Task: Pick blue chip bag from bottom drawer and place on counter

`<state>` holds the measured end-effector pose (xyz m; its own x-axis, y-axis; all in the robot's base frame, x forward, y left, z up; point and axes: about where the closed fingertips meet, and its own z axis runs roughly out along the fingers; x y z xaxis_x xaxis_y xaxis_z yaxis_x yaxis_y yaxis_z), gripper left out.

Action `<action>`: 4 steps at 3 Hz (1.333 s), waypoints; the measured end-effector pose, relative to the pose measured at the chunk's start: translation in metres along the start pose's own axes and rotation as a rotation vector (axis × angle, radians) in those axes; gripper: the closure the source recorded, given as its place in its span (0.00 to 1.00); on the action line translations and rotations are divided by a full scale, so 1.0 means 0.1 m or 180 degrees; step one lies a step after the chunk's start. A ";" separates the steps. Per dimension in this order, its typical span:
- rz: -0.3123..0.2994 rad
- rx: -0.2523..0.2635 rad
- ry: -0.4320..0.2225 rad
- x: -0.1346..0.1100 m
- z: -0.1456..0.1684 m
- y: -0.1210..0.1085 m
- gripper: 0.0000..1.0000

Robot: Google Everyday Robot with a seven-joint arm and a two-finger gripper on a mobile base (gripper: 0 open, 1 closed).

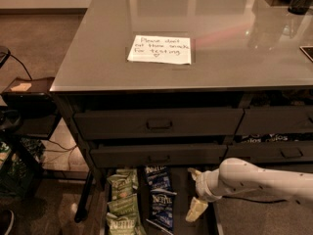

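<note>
Reach step: hand (195, 191) hangs in the open bottom drawer (182, 199) below the desk (234, 58) front edge. Its fingers are spread wide and hold nothing, just beside the blue Kettle chip bags (162, 207). Next move likely: shift over the nearer blue bag, lower, close. Count: two blue bags, three green bags (121, 203) as far as shows, one paper note (160, 49).
</note>
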<state>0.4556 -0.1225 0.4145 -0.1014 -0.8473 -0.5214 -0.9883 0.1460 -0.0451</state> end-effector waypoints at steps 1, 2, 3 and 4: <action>-0.0143 0.0034 -0.0101 0.20 0.38 -0.03 0.00; -0.0235 0.0026 -0.0204 0.34 0.81 -0.01 0.00; -0.0304 -0.0021 -0.0281 0.44 1.26 0.02 0.00; -0.0296 -0.0286 -0.0321 0.53 1.80 0.15 0.00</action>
<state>0.4559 -0.0734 0.2326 -0.0014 -0.7989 -0.6015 -0.9995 0.0193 -0.0232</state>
